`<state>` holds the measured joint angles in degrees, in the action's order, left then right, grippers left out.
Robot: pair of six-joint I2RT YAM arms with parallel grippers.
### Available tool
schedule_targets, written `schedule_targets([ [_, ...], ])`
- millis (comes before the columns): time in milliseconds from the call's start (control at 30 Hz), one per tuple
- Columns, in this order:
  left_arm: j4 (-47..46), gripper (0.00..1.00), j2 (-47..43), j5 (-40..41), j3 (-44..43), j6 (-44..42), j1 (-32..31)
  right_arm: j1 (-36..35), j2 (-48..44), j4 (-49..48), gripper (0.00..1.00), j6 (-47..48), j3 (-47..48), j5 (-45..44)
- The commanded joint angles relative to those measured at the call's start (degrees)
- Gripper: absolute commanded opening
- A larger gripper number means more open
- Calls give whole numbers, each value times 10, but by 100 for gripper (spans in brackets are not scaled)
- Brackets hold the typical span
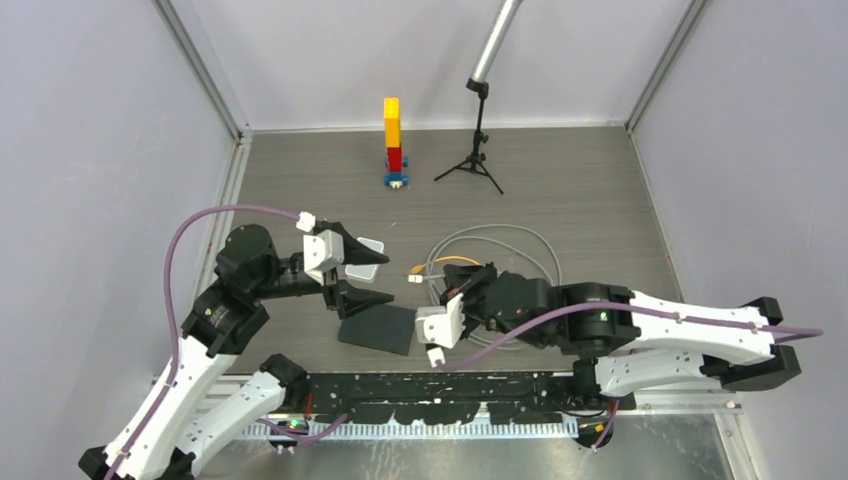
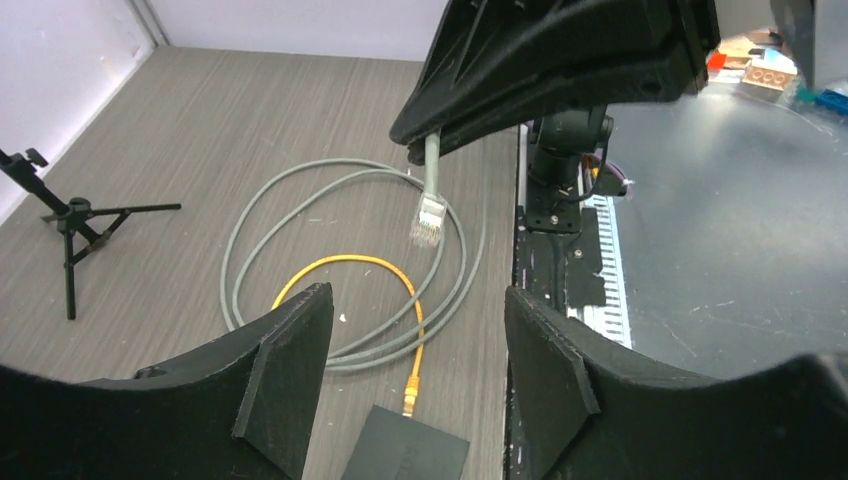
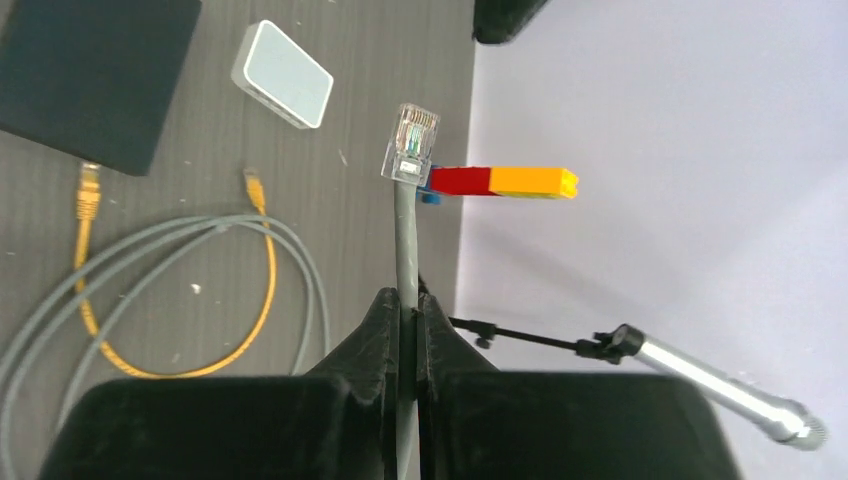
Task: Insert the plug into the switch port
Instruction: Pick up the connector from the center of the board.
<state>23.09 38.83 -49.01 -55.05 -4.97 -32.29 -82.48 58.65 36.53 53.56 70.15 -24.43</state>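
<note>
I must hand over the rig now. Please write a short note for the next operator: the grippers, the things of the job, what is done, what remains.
Left gripper: jaws open, holding nothing, high above the table.
Right gripper: shut on the grey cable just behind the plug, which sticks out free.
White box: flat on the table beside the black box, not held. Its port does not show in these views.
Done: plug is in hand.
Left: bring the plug to the port and push it in. The left gripper should probably steady the box.
</note>
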Motion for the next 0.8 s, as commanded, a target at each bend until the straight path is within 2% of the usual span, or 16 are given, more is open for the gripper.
schedule_targets([
  [0,1,65,1,5,1,-8,-2,-32,12,-66,0,80,-9,-137],
  [200,3,65,-1,5,2,-8,-2,-60,19,-90,1,121,-21,-191],
  [333,2,64,-3,6,3,-9,-2,-64,12,-98,1,125,-24,-192],
  [567,2,64,-11,7,5,-8,-2,-64,-47,-92,1,27,-2,-73],
  [767,3,64,-19,9,7,-8,-2,-64,-110,-133,1,-26,-3,-23],
])
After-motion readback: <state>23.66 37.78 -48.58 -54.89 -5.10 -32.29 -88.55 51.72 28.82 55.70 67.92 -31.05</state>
